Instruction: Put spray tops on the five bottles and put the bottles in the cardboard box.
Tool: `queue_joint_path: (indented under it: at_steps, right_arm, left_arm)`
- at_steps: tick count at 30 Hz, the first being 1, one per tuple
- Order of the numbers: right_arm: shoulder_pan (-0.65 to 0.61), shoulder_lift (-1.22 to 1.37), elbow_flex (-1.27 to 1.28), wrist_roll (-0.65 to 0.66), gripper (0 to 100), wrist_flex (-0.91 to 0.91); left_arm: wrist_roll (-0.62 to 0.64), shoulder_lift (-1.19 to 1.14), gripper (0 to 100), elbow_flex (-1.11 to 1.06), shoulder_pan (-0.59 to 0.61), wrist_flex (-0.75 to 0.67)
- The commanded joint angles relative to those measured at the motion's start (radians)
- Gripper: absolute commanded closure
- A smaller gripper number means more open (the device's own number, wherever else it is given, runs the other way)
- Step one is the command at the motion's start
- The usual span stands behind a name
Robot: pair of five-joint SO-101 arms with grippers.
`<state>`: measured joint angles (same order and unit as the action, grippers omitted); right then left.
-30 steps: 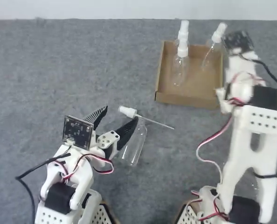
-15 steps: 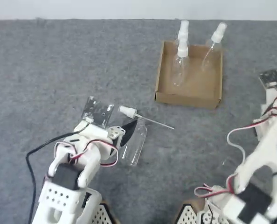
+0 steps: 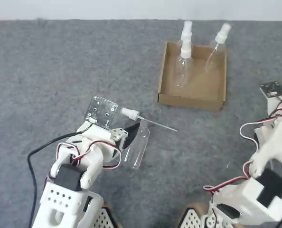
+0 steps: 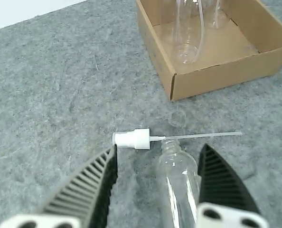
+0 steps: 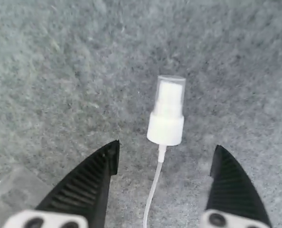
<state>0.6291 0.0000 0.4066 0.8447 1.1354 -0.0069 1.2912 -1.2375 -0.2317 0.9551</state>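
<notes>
Grey felt surface (image 3: pixel 60 61) seen from above. Toward the far right, one cardboard box (image 3: pixel 191 102) holding three capped bottles (image 3: pixel 183 66), all upright. At the near left, one uncapped bottle (image 4: pixel 179 185) lying on its side, neck pointing far. Just beside that neck, one loose spray top (image 4: pixel 134 139) lying flat, thin tube stretching right. Left claw (image 4: pixel 160 151) spread wide, one finger on each side of the lying bottle. Right claw (image 5: pixel 167 147) also spread wide, gripping nothing, poised over a second spray top (image 5: pixel 166 118) lying on the felt between its fingers.
</notes>
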Motion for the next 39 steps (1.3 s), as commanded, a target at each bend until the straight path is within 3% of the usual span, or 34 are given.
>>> queue_joint_path:
  at_steps: [1, 6, 12, 19, 34, 39]
  right_arm:
    - [0.007, -0.153, -0.009, 0.017, 75.1, 0.107]
    - [-0.035, -0.378, 0.044, 0.164, 84.4, 0.335]
    - [-0.038, -0.618, 0.256, 0.457, 76.4, 0.46]
    - [-0.036, -0.638, 0.37, 0.566, 75.0, 0.495]
    - [-0.018, -0.297, 0.404, 0.577, 75.7, 0.199]
    - [-0.056, -0.243, 0.391, 0.575, 91.9, 0.14]
  left_arm:
    - [-0.008, -0.006, 75, 0.056, 0.0, -0.032]
    - [-0.008, -0.006, 75, 0.056, 0.0, -0.032]
    - [-0.008, -0.006, 75, 0.056, 0.0, -0.032]
    - [-0.008, -0.006, 75, 0.056, 0.0, -0.032]
    - [-0.008, -0.008, 75, 0.056, 0.0, -0.034]
    - [-0.008, -0.008, 75, 0.056, 0.0, -0.034]
